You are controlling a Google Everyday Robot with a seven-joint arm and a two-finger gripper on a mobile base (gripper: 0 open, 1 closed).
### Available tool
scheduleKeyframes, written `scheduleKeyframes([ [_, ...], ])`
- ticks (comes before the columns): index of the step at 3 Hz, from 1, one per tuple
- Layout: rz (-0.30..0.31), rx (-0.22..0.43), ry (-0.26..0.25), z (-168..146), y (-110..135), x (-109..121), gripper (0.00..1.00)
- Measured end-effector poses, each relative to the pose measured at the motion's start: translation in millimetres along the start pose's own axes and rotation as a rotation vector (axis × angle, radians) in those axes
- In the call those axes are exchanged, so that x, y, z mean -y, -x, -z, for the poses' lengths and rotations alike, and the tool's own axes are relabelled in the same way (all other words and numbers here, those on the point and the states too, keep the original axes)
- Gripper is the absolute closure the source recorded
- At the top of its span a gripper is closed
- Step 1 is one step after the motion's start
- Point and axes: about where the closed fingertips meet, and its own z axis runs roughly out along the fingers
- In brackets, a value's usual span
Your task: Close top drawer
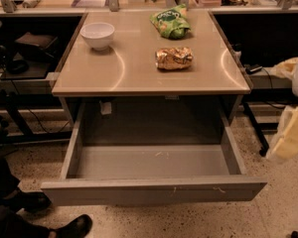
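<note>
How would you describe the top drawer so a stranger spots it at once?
Find the tan table with the white bowl; the gripper hangs at its right. Just beneath the top, the top drawer stands pulled out: wide, grey, handleless, with pale scratches right of centre on its front.

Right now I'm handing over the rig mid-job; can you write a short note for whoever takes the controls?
Gripper: the pale shape at the right edge of the view, beside the drawer and apart from it.
Top drawer: pulled far out from under the table, with its front toward the camera.
Done: nothing toward closing it.
Left: bring the gripper to the drawer front and push it in flush.
On the tabletop: white bowl, green bag, gold packet.
</note>
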Motion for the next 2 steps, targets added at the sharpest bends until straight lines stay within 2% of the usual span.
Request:
scheduleKeyframes([
  [1,-0.064,0.024,0.042,-29.5,-42.8,-29.0,0.0],
  [2,-0.092,0.035,0.084,-42.9,-76.2,-50.7,0.0],
])
